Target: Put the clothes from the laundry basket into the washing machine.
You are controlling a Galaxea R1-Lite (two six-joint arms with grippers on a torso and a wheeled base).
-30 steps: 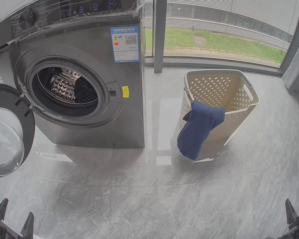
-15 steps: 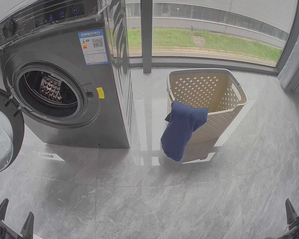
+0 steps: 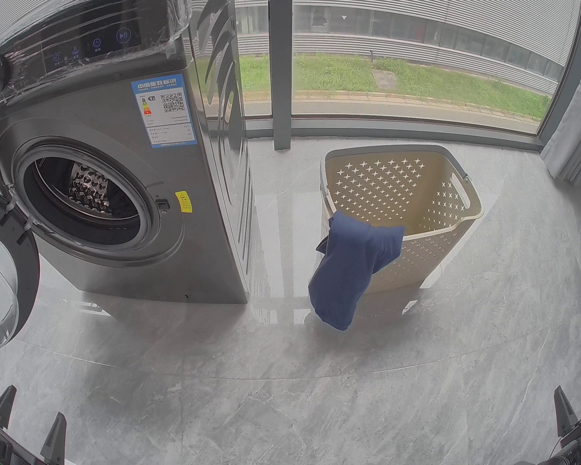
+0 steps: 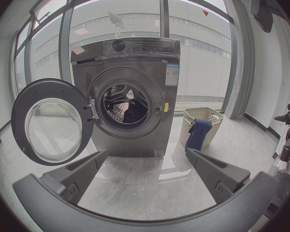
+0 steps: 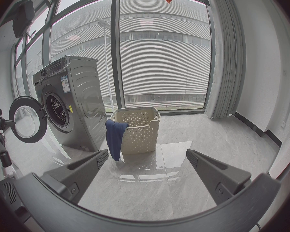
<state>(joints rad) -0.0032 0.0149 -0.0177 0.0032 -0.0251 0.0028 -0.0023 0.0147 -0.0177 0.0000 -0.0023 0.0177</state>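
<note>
left gripper [image 4: 145,152] and right gripper [image 5: 146,152] were found spread open, empty. dark blue cloth [image 3: 348,266] was draped over the beige perforated plastic laundry basket [image 3: 440,227] rim, well ahead of the fingers [image 5: 87,165].

A laundry corner is shown, prob. in a bare demo/test room rather than a lived-in home. A washing machine [image 3: 122,163] w/ plastic film [image 3: 77,33] on its panel is set on a glossy grey tiled floor [image 3: 271,389] near a laundry basket [image 3: 394,182], by full-height windows [image 3: 400,33] & a curtain [image 3: 574,143]. A large building [image 5: 161,65] is seen outside.
</note>
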